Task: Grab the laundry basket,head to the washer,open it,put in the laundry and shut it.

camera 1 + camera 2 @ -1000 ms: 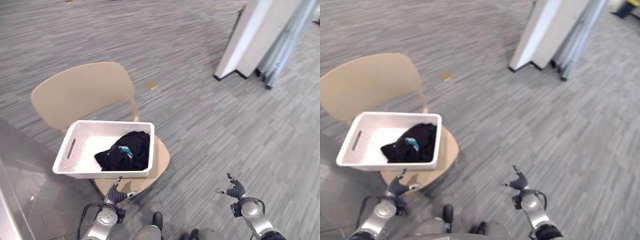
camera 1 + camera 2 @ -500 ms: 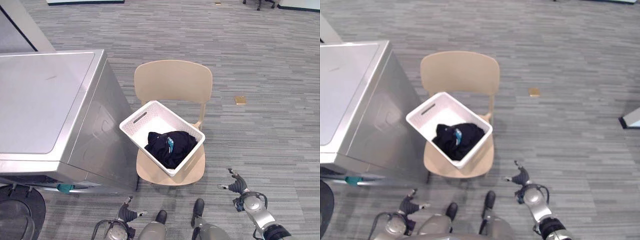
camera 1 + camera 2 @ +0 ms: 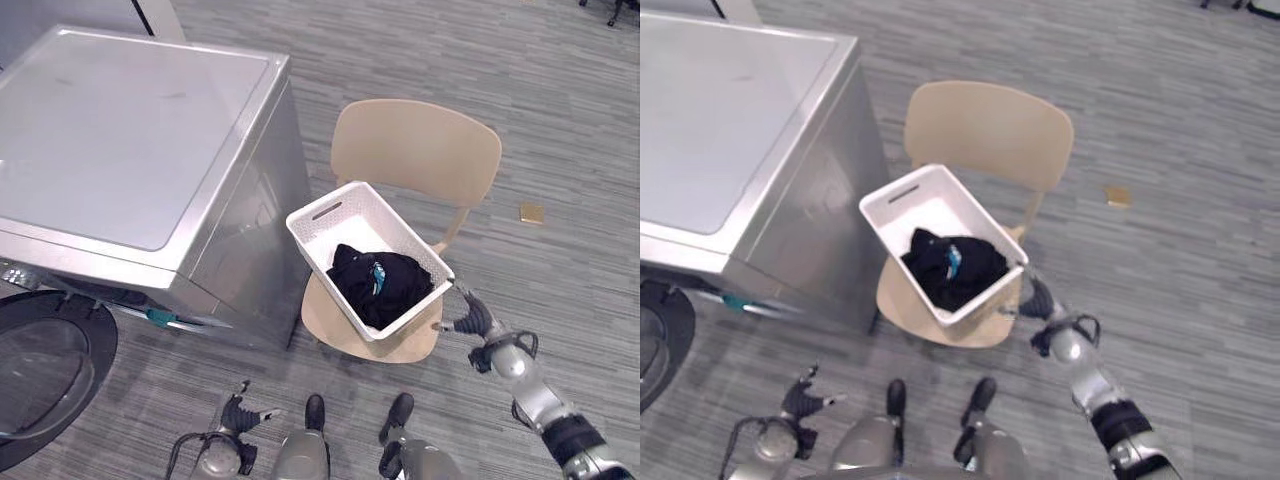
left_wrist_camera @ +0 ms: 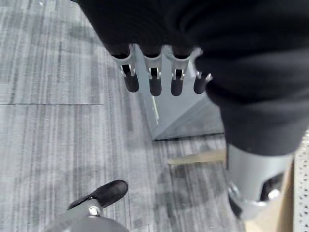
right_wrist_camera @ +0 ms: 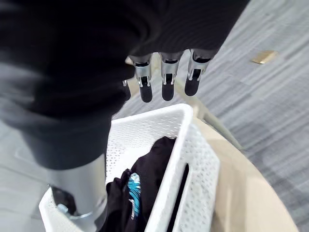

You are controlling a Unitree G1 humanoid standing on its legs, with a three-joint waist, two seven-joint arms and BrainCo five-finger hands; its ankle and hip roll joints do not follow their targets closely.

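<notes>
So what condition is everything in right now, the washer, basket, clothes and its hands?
Washer: door open.
Laundry basket: on the chair, not held.
Dark laundry: bunched inside the basket.
Right hand: open, close to the basket's near end.
Left hand: open, low, holding nothing.

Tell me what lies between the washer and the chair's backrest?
In the left eye view, the stretch between the washer and the chair backrest holds only bare grey carpet floor; lower down, the white laundry basket on the seat reaches toward the washer's side.
</notes>
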